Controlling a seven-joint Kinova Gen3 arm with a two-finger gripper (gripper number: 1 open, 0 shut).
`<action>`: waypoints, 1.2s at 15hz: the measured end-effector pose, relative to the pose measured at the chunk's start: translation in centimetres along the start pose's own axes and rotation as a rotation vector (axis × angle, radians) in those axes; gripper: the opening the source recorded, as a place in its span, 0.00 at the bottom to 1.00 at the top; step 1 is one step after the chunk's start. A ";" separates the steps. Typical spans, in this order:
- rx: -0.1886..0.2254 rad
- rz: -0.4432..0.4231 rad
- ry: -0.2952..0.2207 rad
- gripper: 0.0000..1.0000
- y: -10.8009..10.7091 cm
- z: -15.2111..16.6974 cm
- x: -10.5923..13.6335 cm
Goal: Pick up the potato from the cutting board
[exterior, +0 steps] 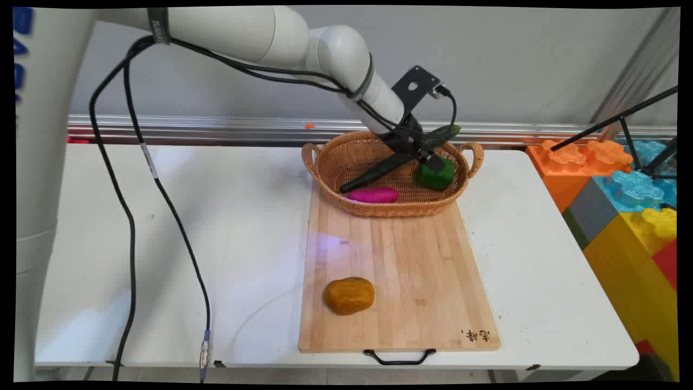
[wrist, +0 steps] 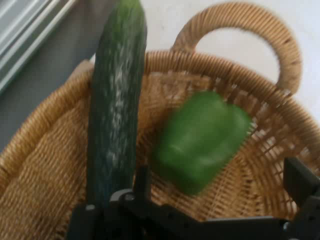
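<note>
My gripper (exterior: 433,157) is down inside a wicker basket (exterior: 390,209) at the far end of a wooden cutting board (exterior: 400,260). It stands open, with a green bell pepper (exterior: 436,174) just below and between its fingers. A long dark cucumber (exterior: 379,170) slants across the basket, its low end on the basket floor and its high end above the back rim. In the hand view the cucumber (wrist: 116,100) runs along the left finger's outer side, the pepper (wrist: 200,140) lies ahead of the gripper (wrist: 220,192), and the basket (wrist: 40,165) surrounds both.
A magenta vegetable (exterior: 373,195) lies at the basket's front. A brown potato (exterior: 349,295) sits on the board's near left. Big coloured toy blocks (exterior: 622,189) and black tripod legs (exterior: 622,116) stand at the right. Black cables (exterior: 130,227) hang at the left.
</note>
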 end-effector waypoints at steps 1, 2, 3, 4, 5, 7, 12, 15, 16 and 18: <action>-0.003 0.004 0.005 1.00 0.2 -0.4 0.2; -0.008 0.008 0.010 1.00 0.5 -0.9 0.4; -0.012 0.013 0.015 1.00 0.7 -1.6 0.6; -0.018 0.023 0.018 1.00 1.1 -2.4 0.7; -0.024 0.034 0.021 1.00 1.4 -3.3 0.8; -0.039 0.067 0.027 1.00 2.1 -5.5 0.9; -0.105 0.152 -0.034 1.00 3.3 -12.7 -2.1; -0.173 0.198 -0.106 1.00 3.7 -16.6 -5.5; -0.190 0.209 -0.123 1.00 3.8 -17.5 -6.5; -0.220 0.228 -0.151 1.00 3.9 -18.8 -8.3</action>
